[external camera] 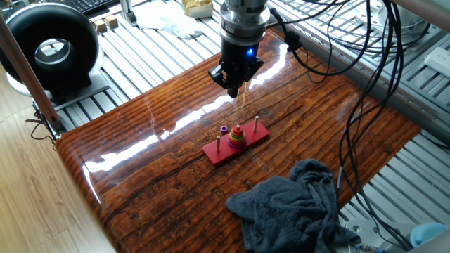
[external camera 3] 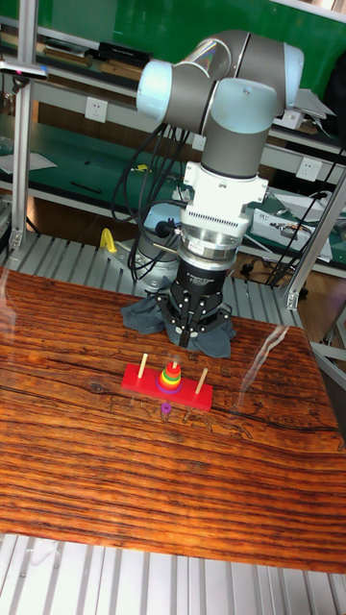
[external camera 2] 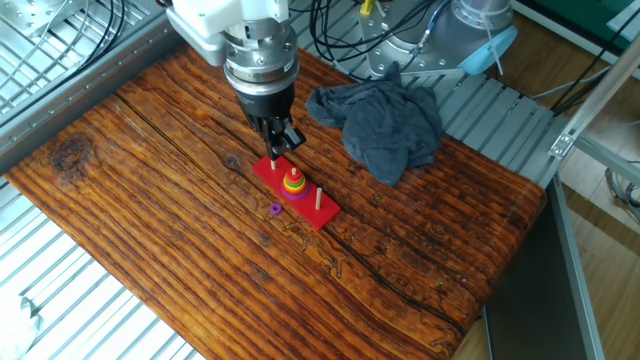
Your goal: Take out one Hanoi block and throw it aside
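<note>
A robotics lab: a UR5 arm (external camera 3: 226, 106) stands over a glossy wooden surface (external camera: 162, 176) on aluminium framing (external camera 2: 60, 300), with cable bundles (external camera: 365, 91) at 2 o'clock and metal shelving (external camera 3: 58, 125) behind.

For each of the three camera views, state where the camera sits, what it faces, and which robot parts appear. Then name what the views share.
One fixed view: high at a table corner, facing the red peg base; gripper visible.
The other fixed view: high on the opposite side; gripper and wrist.
Tall fixed view: raised, front-on; whole arm, gripper.
Shared: ring stack, grey cloth.
</note>
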